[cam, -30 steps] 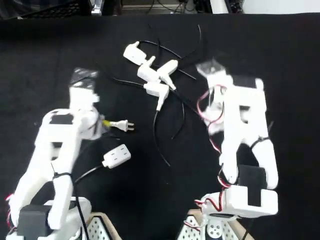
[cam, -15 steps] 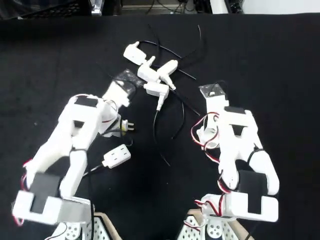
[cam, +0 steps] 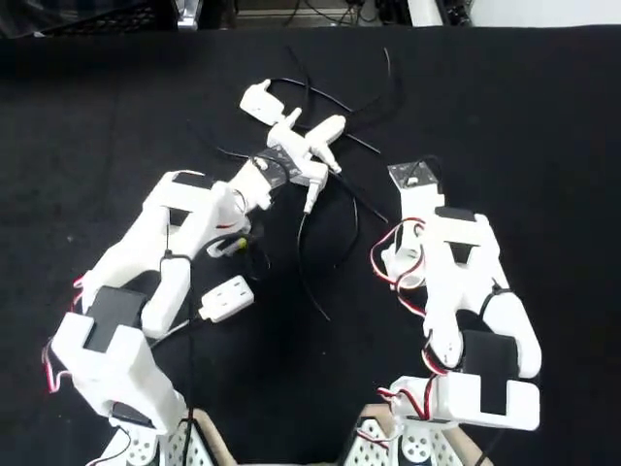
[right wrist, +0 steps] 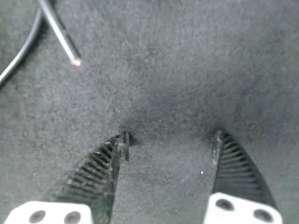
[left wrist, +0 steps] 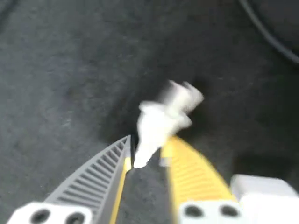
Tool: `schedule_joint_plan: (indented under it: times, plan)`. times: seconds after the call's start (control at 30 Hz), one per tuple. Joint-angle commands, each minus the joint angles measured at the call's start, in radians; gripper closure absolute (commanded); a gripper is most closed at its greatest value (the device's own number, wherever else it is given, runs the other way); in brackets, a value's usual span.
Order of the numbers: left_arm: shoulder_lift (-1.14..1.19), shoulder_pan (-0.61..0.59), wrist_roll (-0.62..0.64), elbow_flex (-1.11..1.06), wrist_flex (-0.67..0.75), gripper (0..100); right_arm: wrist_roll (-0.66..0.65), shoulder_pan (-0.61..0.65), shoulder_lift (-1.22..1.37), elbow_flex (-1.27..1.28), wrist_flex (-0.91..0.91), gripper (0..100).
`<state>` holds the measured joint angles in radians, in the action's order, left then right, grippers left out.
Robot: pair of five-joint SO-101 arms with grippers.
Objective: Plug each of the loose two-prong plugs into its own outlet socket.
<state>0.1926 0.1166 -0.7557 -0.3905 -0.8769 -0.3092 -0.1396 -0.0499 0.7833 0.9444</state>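
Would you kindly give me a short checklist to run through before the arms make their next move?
1. Left gripper lined up on the white connector: ok.
2. Its hold on that connector: cannot tell, the wrist view is blurred.
3. Right gripper open and empty above the black cloth: ok.
4. Outlet socket uncovered on the cloth: ok.
5. Loose plug plugged in: not ok, it lies apart from the socket.
6. Wires by the connector pile untangled: not ok, they cross.

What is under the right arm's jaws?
Bare black cloth shows between the open right jaws, with a cable end off to one side. Whatever lies beneath the cloth is covered.
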Motion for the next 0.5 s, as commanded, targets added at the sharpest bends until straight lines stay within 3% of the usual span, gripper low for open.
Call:
schedule_joint_plan:
  times: [0.0, 0.1, 0.3, 0.47]
  plan:
    - [-0.002, 0.008, -0.002, 0.059, 0.006, 96, 0.012, -0.014, -0.028, 0.004, -0.009, 70.8]
    - [-0.006, 0.036, 0.0, 0.068, -0.032, 96, 0.012, -0.014, -0.028, 0.004, -0.009, 70.8]
    - [-0.13, 0.081, -0.002, 0.202, -0.324, 96, 0.012, -0.014, -0.028, 0.005, -0.009, 70.8]
    - [-0.245, 0.077, 0.0, 0.217, -0.388, 97, 0.012, -0.014, -0.028, 0.005, -0.009, 70.8]
